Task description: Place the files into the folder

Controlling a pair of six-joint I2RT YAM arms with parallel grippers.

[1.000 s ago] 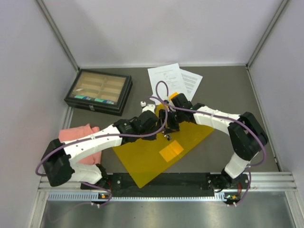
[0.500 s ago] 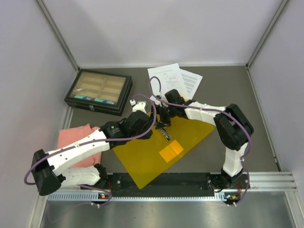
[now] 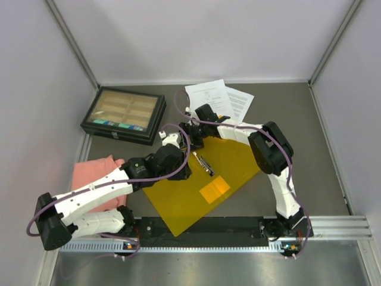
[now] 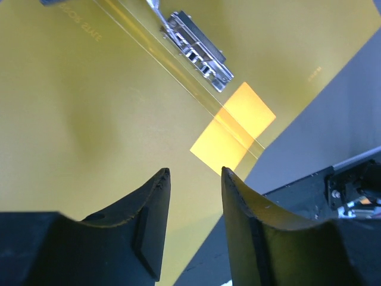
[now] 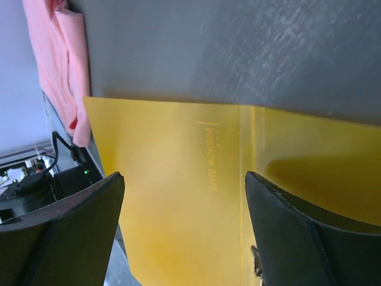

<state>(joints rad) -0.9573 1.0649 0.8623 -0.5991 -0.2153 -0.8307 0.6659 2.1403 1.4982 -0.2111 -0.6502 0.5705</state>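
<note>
Folder (image 3: 178,202) lies flat, files (image 3: 208,95) just past its far corner; my left jaws and right jaws gape empty above it.

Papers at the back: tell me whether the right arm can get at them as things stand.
Probably yes. The right gripper hangs open over the far edge of the folder, close to the papers, which lie uncovered on the table just beyond. Nothing stands between them.

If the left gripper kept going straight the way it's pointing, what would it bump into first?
Probably the yellow folder: the left gripper, jaws open, points at its flat sheet beside the orange patch. Depth is hard to judge.
</note>
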